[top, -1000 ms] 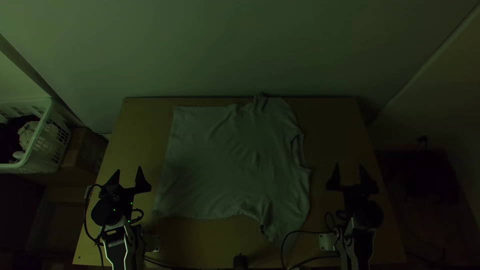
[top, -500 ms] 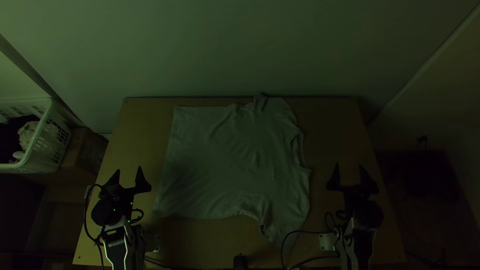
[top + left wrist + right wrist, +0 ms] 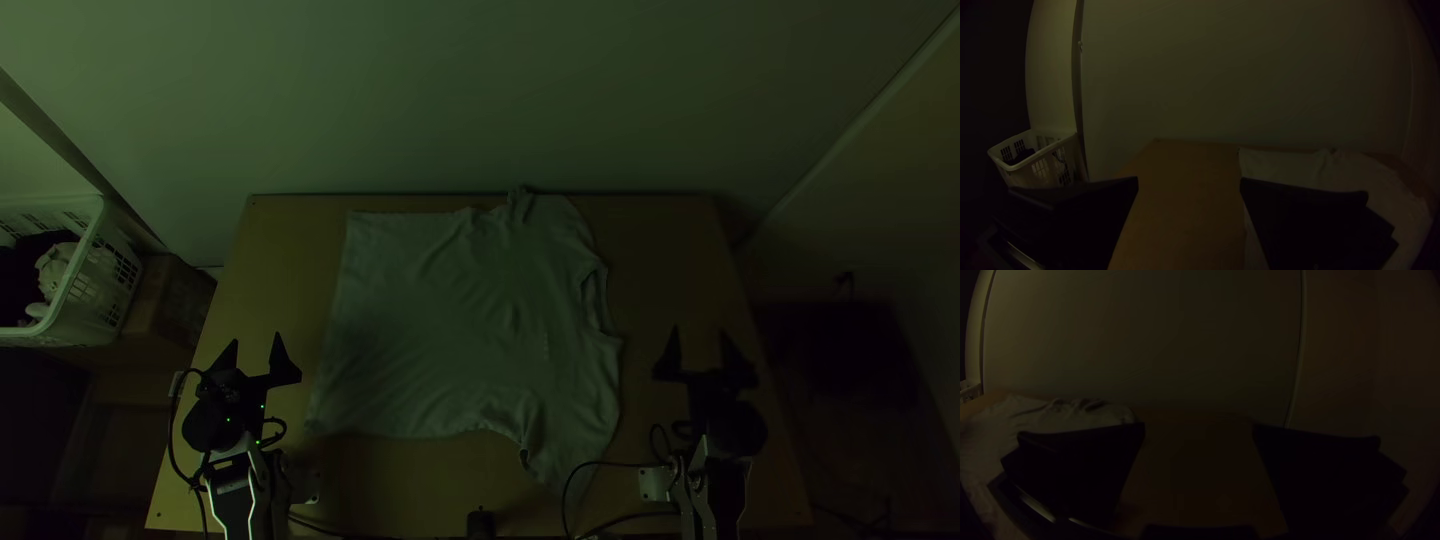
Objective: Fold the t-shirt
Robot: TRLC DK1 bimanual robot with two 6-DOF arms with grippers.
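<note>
Top view: left gripper (image 3: 255, 338) spread wide, near the hem side of the t-shirt (image 3: 450, 320), apart from it. Right gripper (image 3: 699, 330) also spread, off the collar side, apart from the cloth. Wrist views match: wide gap on each, nothing pinched. Height of either over the surface (image 3: 665, 240): can't tell.

T-shirt lies spread mid-surface, hem toward the left arm, neck and sleeves toward the right. Light wrinkles across the body. Far sleeve is bunched at the far edge, details hard to read. Near sleeve is creased, its tip dim and crossed by a black cable (image 3: 600, 463). Left wrist view: one finger blocks part of the shirt. Right wrist view: a finger covers some too, and the picture edge cuts off more.

Small dark object (image 3: 481, 523) at the near edge is cut off; can't identify. White basket (image 3: 95, 322) past the left side, cropped by the frame, holds pale cloth (image 3: 52, 268) and something dark, too murky to name. Brown box (image 3: 168, 308) beside it, partly hidden.
</note>
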